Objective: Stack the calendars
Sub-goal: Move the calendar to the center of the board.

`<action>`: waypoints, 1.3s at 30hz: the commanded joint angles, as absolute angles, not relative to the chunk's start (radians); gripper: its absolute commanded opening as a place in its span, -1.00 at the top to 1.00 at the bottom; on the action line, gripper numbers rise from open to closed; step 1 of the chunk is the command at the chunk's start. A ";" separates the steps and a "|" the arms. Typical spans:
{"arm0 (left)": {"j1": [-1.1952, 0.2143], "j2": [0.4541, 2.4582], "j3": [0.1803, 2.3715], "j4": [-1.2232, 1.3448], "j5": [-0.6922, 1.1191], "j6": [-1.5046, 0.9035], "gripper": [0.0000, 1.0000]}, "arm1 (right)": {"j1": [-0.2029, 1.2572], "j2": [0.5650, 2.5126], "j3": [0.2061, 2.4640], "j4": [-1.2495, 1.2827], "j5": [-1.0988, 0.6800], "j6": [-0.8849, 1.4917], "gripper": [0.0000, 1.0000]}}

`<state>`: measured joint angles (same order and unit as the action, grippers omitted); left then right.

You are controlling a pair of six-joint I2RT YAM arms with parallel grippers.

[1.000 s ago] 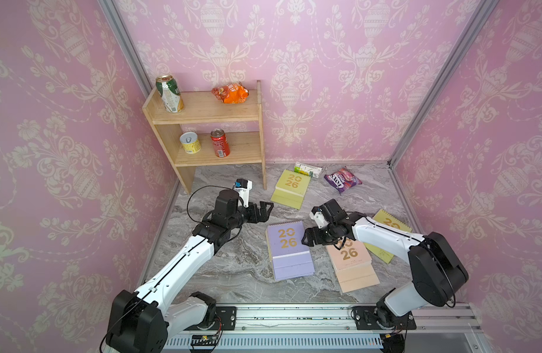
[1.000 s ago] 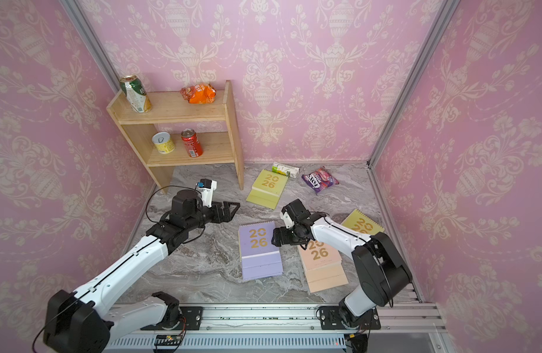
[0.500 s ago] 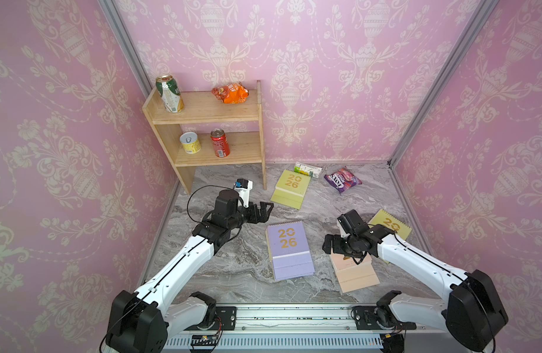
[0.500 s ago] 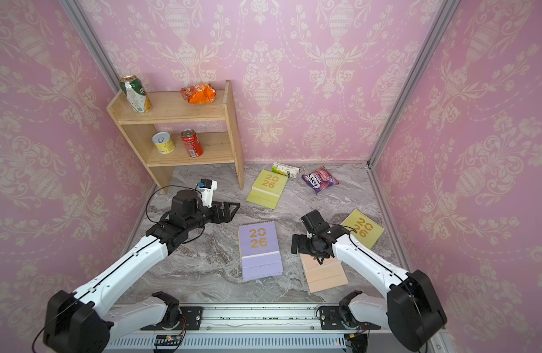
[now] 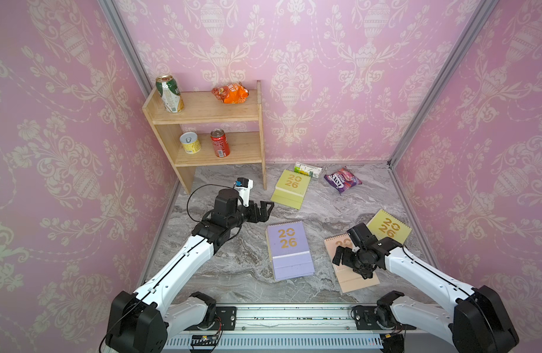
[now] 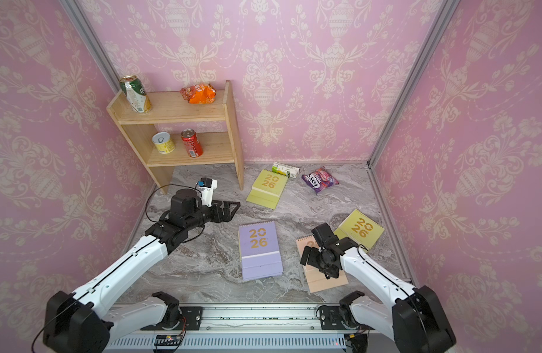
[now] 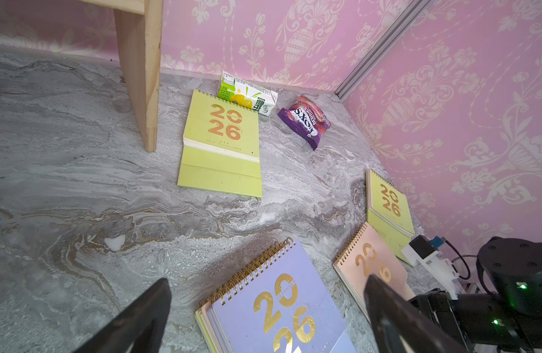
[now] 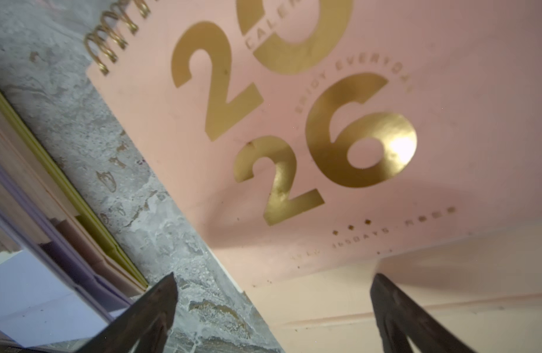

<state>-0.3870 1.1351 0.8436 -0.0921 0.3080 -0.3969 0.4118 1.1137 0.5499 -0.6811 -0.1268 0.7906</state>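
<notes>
Calendars: a lilac-topped stack [image 5: 289, 249] lies flat near the centre of the worktop [image 5: 233, 262]. The left wrist view shows peach and yellow-green edges beneath the lilac cover. Three more lie loose:
- peach calendar [image 5: 357, 282] at 4 o'clock, just beside the stack
- yellow-green calendar [image 5: 389, 227] at 3 o'clock, next to the peach one; the arm hides whether they overlap
- second yellow-green calendar [image 5: 291, 188] at 12 o'clock, near the foot of the shelf [image 5: 202, 114]

Step in hand, as I judge it: pick-up of the peach calendar.

Right pincer [image 5: 340, 259] hovers low over the peach calendar's stack-side edge, jaws fully apart, holding nothing. In the right wrist view one finger [image 8: 153, 308] hangs over the bare strip of worktop and the other [image 8: 398, 314] over the cover. Contact: cannot tell.

The next move probably calls for catching that thin edge between the jaws, then lifting and carrying the calendar toward 9 o'clock onto the stack, spirals matched.

Left pincer [image 5: 265, 211] is at 11 o'clock from the stack, raised, jaws wide apart, empty.
</notes>
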 commanded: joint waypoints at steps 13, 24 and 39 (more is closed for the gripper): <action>-0.377 1.144 0.908 -0.120 0.344 -0.364 -0.98 | 0.377 1.208 0.545 -0.537 -0.159 0.818 -0.99; -0.382 1.219 1.027 -0.228 0.324 -0.341 -0.98 | 0.357 1.311 0.580 -0.416 -0.188 0.826 -0.99; -0.511 1.422 1.191 -0.246 0.295 -0.353 -0.98 | 0.297 1.514 0.699 -0.245 -0.218 0.854 -0.99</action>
